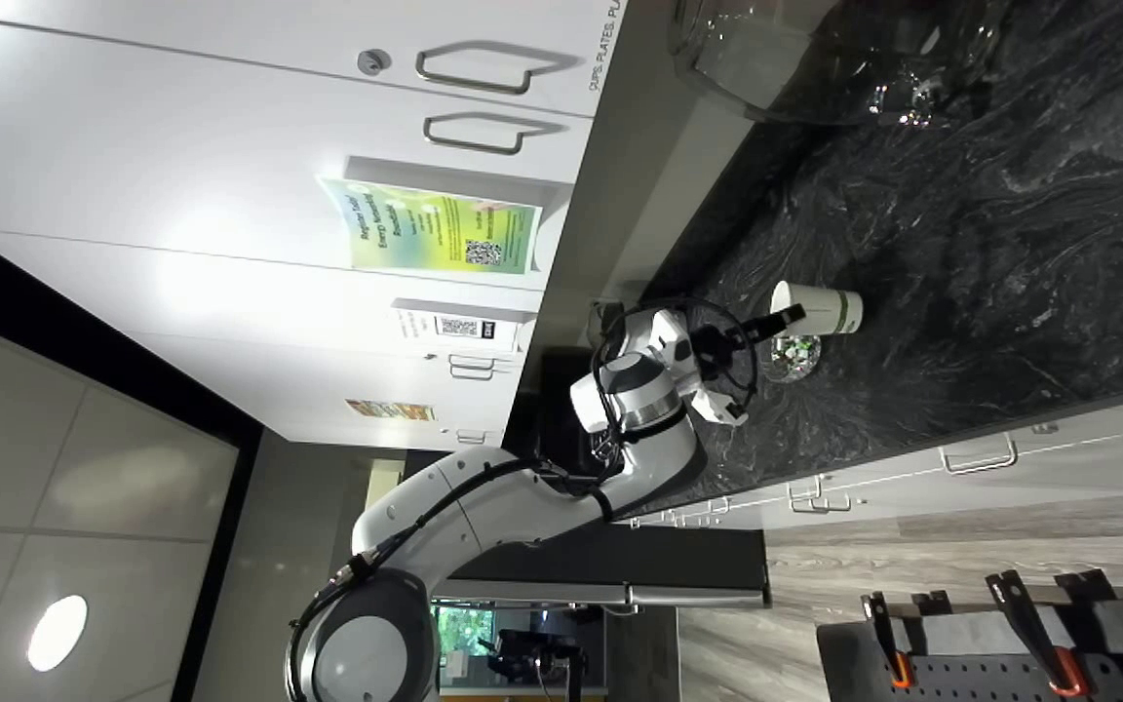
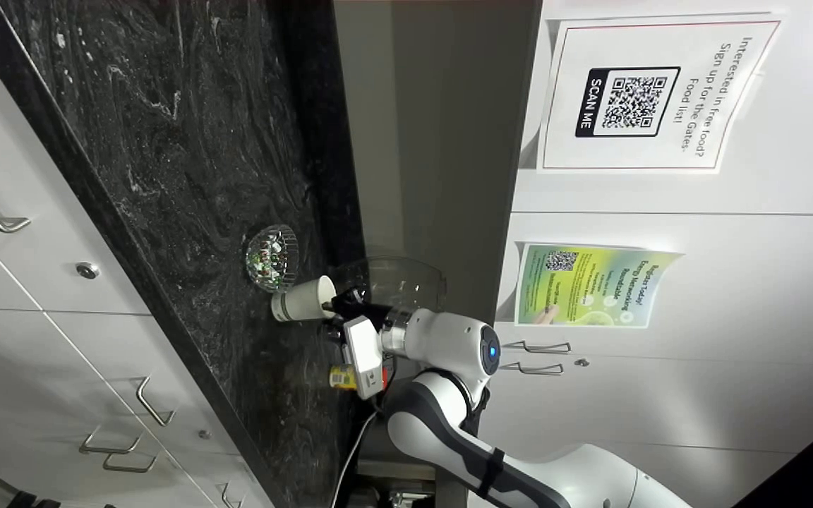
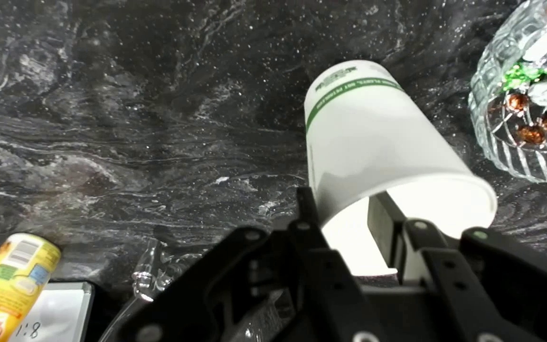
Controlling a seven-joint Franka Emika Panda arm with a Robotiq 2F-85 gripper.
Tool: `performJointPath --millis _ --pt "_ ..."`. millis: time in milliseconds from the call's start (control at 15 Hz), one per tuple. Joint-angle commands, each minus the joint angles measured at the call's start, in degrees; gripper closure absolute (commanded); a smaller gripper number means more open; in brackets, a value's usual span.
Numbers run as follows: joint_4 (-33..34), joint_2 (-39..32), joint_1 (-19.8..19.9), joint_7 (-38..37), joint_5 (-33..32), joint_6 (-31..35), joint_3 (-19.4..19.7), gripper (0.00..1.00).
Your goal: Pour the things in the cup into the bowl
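The white cup (image 3: pixel 373 128) with a green band near its base stands on the dark counter, and it shows in both exterior views (image 1: pixel 820 309) (image 2: pixel 300 302). Its mouth faces my gripper in the wrist view. Its inside is washed-out white, and I see no contents there. The glass bowl (image 3: pixel 483 109) is beside the cup and holds shiny green, white and reddish-brown pieces; it also shows in both exterior views (image 1: pixel 813 367) (image 2: pixel 291 247). My gripper (image 3: pixel 343 203) is open at the cup's rim, one finger inside the mouth, the other outside along the wall.
A yellow can (image 3: pixel 14 280) and a white board (image 3: pixel 55 308) lie at the wrist view's lower left. Clear glassware (image 3: pixel 152 270) is near them. A large clear glass vessel (image 1: pixel 844 58) stands on the counter. The back wall (image 2: pixel 378 141) and wall cabinets (image 1: pixel 259 195) border the counter.
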State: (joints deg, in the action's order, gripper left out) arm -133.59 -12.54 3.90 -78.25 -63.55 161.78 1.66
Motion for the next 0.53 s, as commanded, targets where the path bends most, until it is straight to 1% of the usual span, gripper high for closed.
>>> performJointPath --millis 0,67,267,333,467 --pt "-1.49 1.87 0.22 -1.75 0.37 0.23 0.20 0.34" --pt "-1.82 2.55 0.09 -2.15 0.10 -0.21 0.18 0.26" --pt "-3.35 5.15 -0.20 -2.27 -0.38 -0.75 -0.01 0.04" --pt "-4.24 6.35 -0.34 -1.37 0.41 -1.71 -0.34 0.00" --pt "-5.97 8.84 -0.66 -0.82 0.72 -3.33 -0.76 0.00"
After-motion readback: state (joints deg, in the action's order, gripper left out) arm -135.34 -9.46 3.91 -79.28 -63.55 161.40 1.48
